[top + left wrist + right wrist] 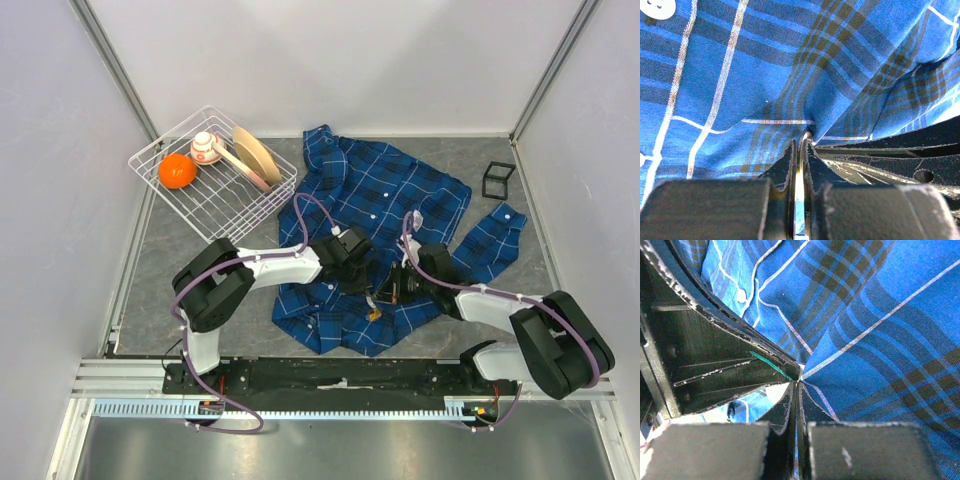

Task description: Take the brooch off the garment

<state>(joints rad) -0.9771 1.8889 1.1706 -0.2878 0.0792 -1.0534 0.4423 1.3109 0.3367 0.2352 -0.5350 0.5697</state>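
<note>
Blue plaid cotton shirt (385,200) with thin white check lines and white buttons, spread open on the grey table (470,160), collar toward the far wall. The brooch (375,314), judged to be the small orange-yellow item on the lower front panel, lies just nearer the arm bases than both grippers. The left gripper (802,142) and right gripper (796,384) work close together. The left is clenched on the brooch's thin metal part, the right on a raised fold of the shirt, with a sliver of blue cloth between its fingers. Only the left holds the brooch.

Risks. Only the right grasp is on fabric alone. Pulling them apart would stretch or lift the shirt and could carry the brooch along unfastened. The fingers are crowded, so re-aiming the right gripper toward the brooch could bring the two into collision. A thin fold may also slip from the right pinch and let the cloth go slack.

Views. Only the top external view shows the orange-yellow item and the whole shirt. It alone also shows the white wire basket (168,134) with a round orange fruit (177,171) well apart at far left, and the black open cube frame (485,182) at far right. The wrist views show none of these. They do show what the arms hide from above: the brooch's metal part between the left fingers, the cloth caught between the right, and the other gripper's black finger just beside each pinch.
</note>
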